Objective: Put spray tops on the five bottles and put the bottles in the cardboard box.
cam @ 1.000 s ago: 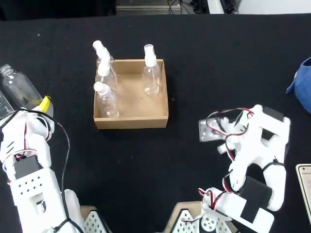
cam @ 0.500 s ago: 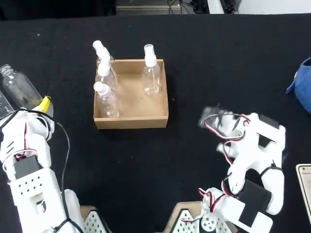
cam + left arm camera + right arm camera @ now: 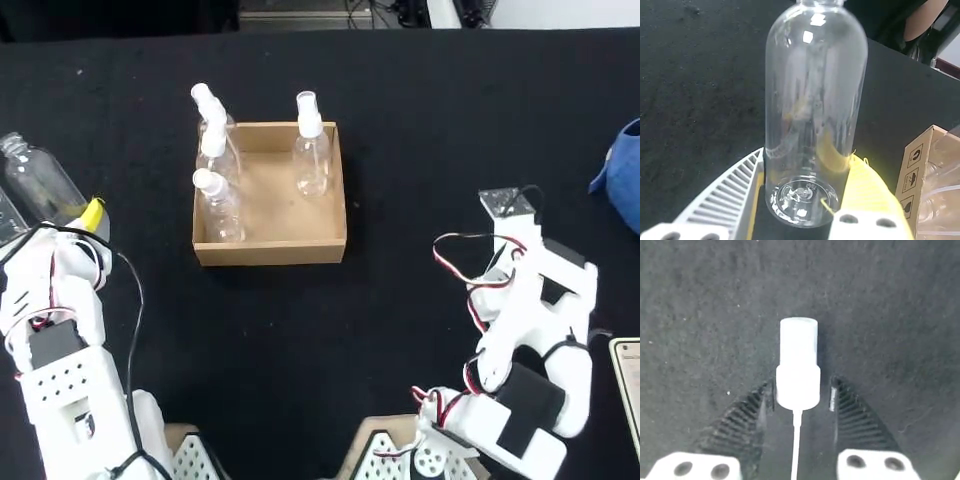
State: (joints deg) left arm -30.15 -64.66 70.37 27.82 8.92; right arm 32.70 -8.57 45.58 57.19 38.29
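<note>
Between right fingers (image 3: 747, 415): spray top (image 3: 798, 365), lying on the table, not gripped; left fingers (image 3: 862, 182) clamp clear bottle (image 3: 812, 100) near base.

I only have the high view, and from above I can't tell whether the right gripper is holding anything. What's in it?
Observer: The right wrist view shows a white spray top lying between the right gripper's open fingers, not gripped, with its thin dip tube running back toward the camera.
Operator: And the clear plastic bottle at the table's left edge, is it actually gripped?
Observer: Yes. In the left wrist view its base sits between the white and yellow fingers of the left gripper, which hold it low on the body.
</note>
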